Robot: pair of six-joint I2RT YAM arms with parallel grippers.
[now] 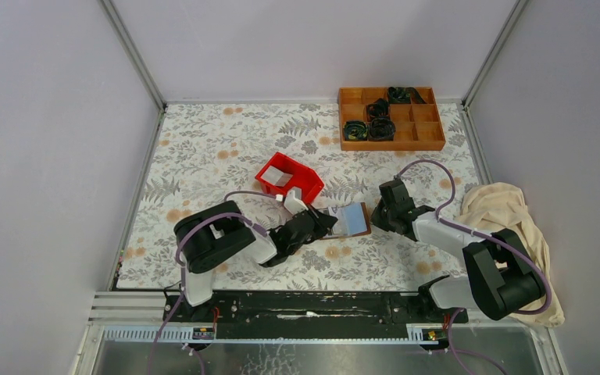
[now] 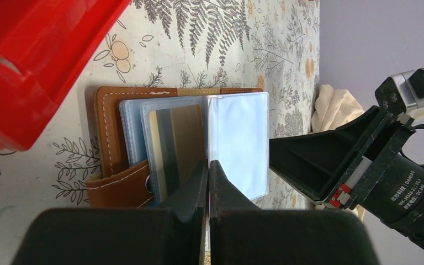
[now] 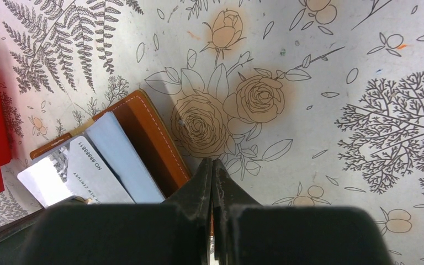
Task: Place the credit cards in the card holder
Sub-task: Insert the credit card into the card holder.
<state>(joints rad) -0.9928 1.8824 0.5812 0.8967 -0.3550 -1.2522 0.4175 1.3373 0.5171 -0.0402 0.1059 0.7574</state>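
The brown card holder [image 1: 353, 219] lies open on the floral mat between my two grippers. In the left wrist view its leather [image 2: 107, 127] frames pale sleeves, and the gold-tan card [image 2: 179, 141] sits in one of them. A pale sheet [image 2: 237, 143] lies to the right of it. The right wrist view shows the white card [image 3: 72, 171] with grey print in a clear sleeve. My left gripper [image 2: 208, 164] is shut, its tips at the fold between the sleeves. My right gripper [image 3: 212, 163] is shut, its tips at the holder's right leather edge [image 3: 154, 138].
A red bin [image 1: 289, 178] stands just behind the holder on the left. An orange compartment tray [image 1: 391, 146] with dark items is at the back right. A cream cloth [image 1: 504, 211] lies at the right edge.
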